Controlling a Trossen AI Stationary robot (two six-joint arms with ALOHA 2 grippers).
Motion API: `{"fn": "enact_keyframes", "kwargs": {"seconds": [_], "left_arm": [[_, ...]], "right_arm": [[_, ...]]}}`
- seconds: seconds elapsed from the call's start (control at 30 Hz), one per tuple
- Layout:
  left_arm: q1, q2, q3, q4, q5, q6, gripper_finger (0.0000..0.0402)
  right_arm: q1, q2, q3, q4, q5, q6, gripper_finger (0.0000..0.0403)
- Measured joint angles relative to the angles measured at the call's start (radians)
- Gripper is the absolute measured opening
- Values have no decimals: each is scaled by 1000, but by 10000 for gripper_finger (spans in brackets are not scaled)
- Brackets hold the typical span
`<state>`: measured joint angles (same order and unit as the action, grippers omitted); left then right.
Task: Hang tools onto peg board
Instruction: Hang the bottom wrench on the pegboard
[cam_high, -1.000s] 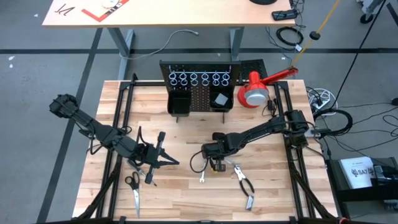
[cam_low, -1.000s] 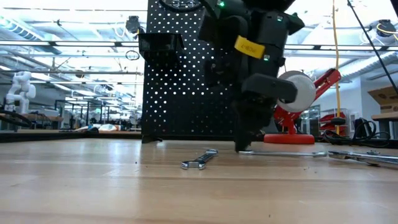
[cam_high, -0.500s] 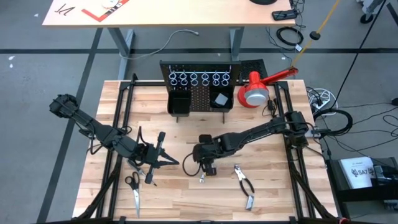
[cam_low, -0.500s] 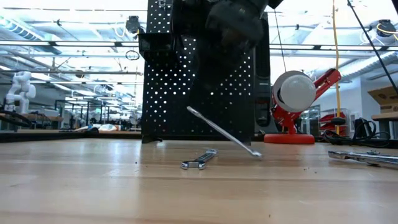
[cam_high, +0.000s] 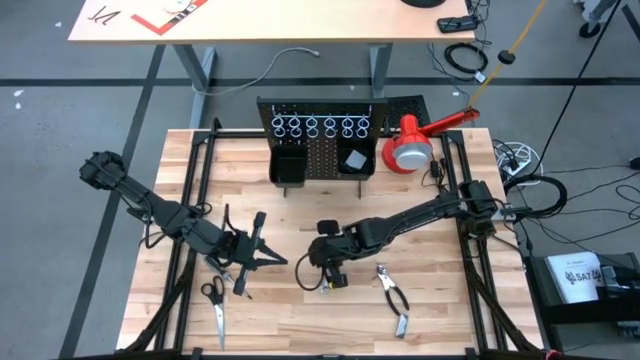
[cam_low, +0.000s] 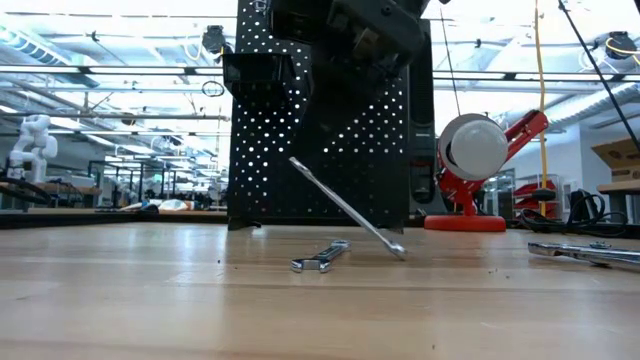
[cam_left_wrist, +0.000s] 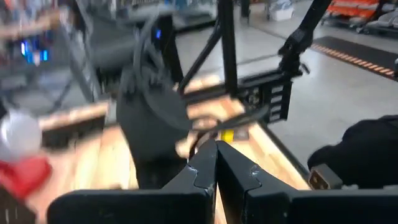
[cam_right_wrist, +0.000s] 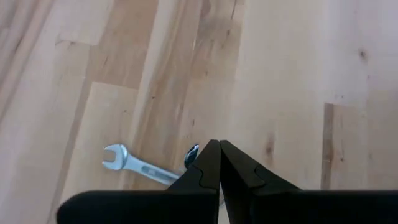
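- Scissors and pliers lie flat near the table's front edge.
- Left gripper, fingers pressed together and empty, hovers just behind the scissors.
- Right gripper pinches a thin metal tool tilted over the wrench.
- Peg board stands at the table's back.

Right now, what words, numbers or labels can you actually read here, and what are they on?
"SA7": on the white box on the floor right of the table; smaller print unreadable.
Black marks on the paper on the far desk: unreadable.
Yellow label in the left wrist view: blurred.
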<state>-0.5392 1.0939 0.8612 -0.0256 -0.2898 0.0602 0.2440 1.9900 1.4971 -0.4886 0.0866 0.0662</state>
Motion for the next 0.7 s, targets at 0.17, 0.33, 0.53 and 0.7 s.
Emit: {"fn": "enact_keyframes", "kwargs": {"seconds": [0.17, 0.33, 0.53, 0.7], "left_arm": [[4, 20, 0, -257, -114, -258, 13], [11, 118, -28, -260, -142, -486, 15], [11, 353, -131, 42, -120, -682, 64], [8, 515, -138, 213, -138, -836, 147]], "right_arm": [[0, 0, 0, 7, 18, 0, 0], [0, 0, 0, 7, 18, 0, 0], [0, -1, 1, 6, 18, 0, 0], [0, -2, 1, 6, 18, 0, 0]]}}
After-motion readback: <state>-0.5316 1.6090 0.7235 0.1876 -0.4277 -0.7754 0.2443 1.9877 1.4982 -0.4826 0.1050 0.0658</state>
